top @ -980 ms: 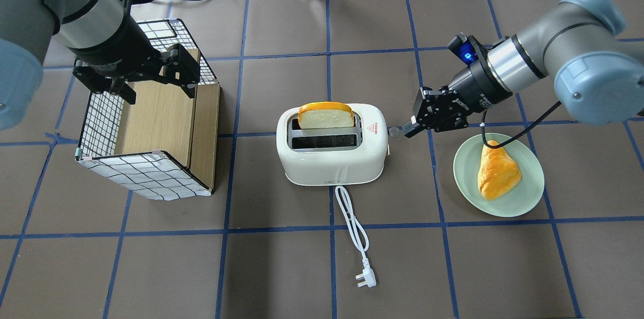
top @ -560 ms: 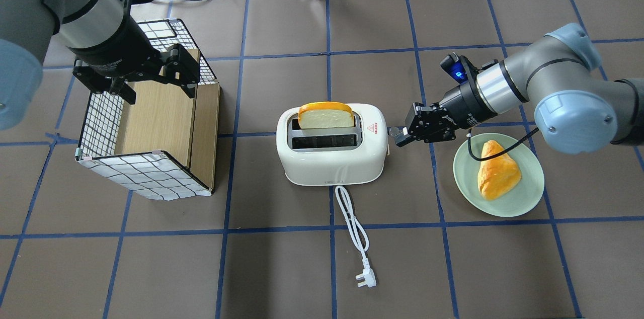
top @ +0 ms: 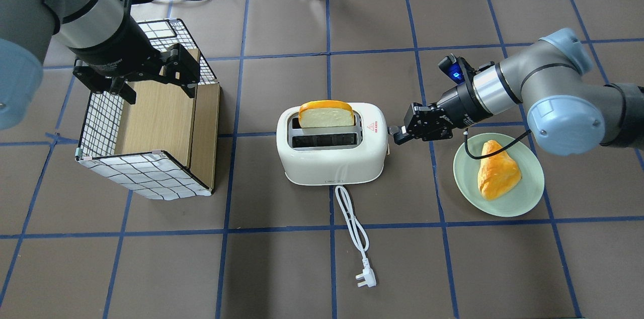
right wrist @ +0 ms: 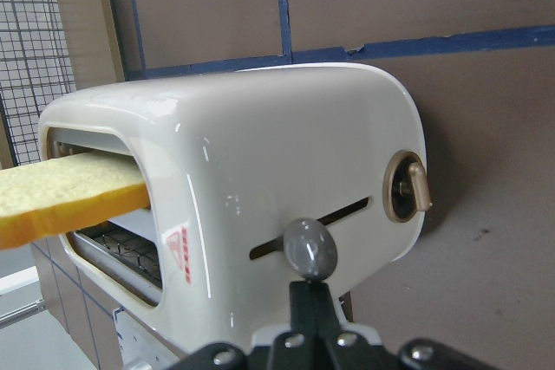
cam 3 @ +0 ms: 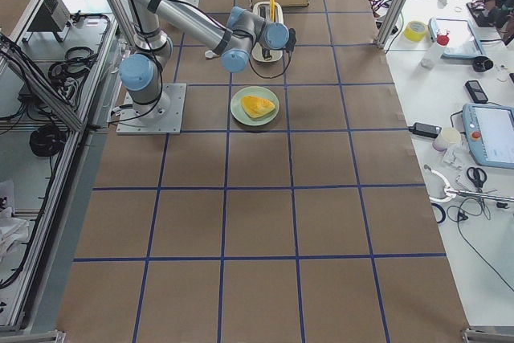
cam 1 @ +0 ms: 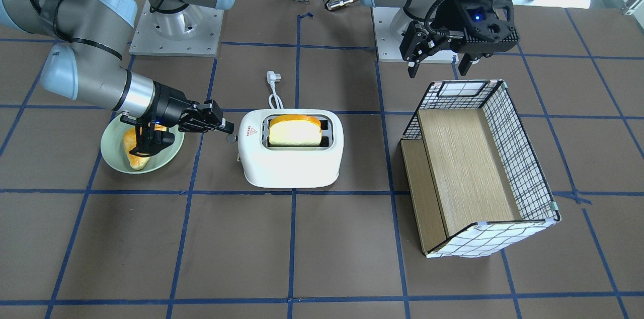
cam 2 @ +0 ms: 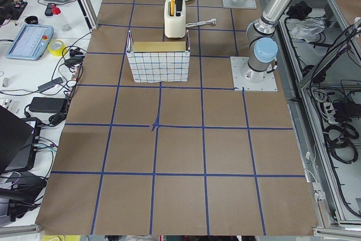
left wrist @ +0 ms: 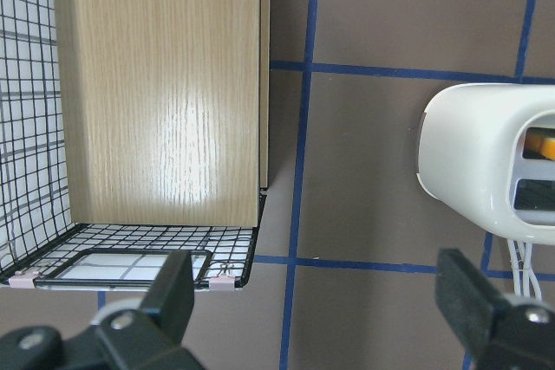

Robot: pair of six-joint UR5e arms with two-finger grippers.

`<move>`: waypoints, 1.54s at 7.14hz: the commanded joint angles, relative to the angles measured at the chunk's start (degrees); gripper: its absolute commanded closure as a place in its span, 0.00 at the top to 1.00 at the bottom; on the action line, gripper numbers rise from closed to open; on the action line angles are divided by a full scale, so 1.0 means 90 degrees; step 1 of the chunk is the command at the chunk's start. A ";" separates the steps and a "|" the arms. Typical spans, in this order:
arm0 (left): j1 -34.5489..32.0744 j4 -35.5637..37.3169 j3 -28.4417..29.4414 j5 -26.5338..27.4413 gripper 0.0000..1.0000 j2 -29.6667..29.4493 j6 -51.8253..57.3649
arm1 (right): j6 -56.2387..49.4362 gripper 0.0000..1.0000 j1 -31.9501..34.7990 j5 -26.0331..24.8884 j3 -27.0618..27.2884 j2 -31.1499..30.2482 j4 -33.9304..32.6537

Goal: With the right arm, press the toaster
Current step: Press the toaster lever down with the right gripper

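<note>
At the toaster's lever end, the right gripper point(top: 398, 136) has closed the gap seen a second ago: it has travelled in towards the white casing and dropped slightly, and its tip now meets the lever knob point(right wrist: 310, 249). The toaster point(top: 332, 158) stands mid-table, cord trailing towards the robot.

Finding: contact is made, but the press is judged not yet done. The bread slice point(top: 326, 115) still stands high out of the far slot, no lower than before.

Right fingers point(right wrist: 310, 301): pressed together into one bar, gripping nothing, tip against the knob.

Left gripper point(left wrist: 316, 282): fingers spread wide, holding nothing, unmoved above the wire basket point(top: 151, 178), well apart from the toaster.

View comparison: the overhead view gives position only, and there the knob is largely masked by the gripper tip. The right wrist view alone shows the lever slot, the knob seated in it, a brass-coloured dial point(right wrist: 408, 198) beside it, and the fingertip touching the knob. The front-facing view confirms the slice's height. Both side views are too distant to judge contact.
</note>
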 commanded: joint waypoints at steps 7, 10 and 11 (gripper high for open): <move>0.0000 0.0000 0.0000 0.0000 1.00 0.0000 0.0000 | 0.0030 0.00 0.0010 -0.0011 0.0076 0.0399 -0.0450; 0.0000 0.0000 0.0000 0.0000 1.00 0.0000 0.0000 | 0.0292 0.00 0.0010 -0.0137 0.0008 0.0312 -0.0421; 0.0000 0.0000 0.0000 0.0000 1.00 0.0000 0.0000 | 0.0903 0.00 0.0029 -0.0138 -0.0079 0.0079 -0.0421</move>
